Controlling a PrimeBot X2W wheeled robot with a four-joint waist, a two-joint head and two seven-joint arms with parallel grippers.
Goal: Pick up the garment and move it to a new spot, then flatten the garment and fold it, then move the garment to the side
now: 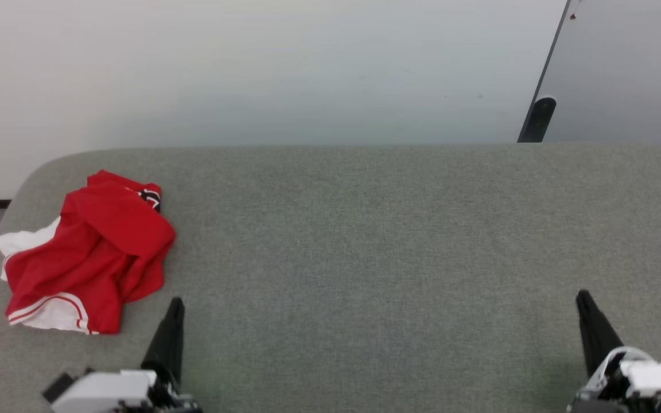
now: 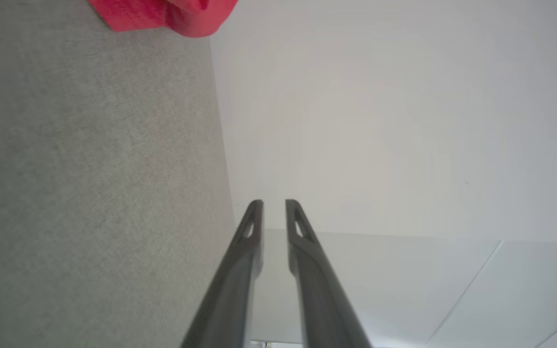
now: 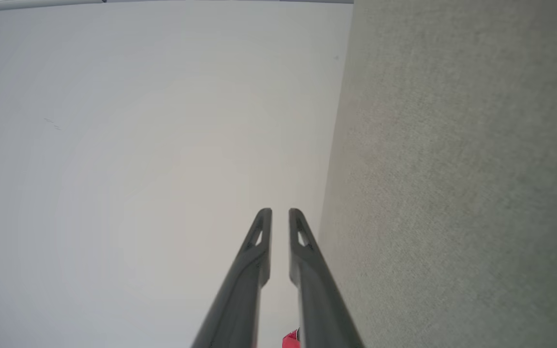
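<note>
Plainly, the head view gives the whole garment (image 1: 89,252), a crumpled red-and-white heap on the grey table (image 1: 365,229), just ahead and to the outer side of the left gripper (image 1: 177,304) and well apart from the right gripper (image 1: 583,298). Both wrist views catch a mere red edge of it, but they reveal what the head view hides edge-on: each pair of fingers stands barely parted, a thin gap between the tips, gripping nothing
</note>
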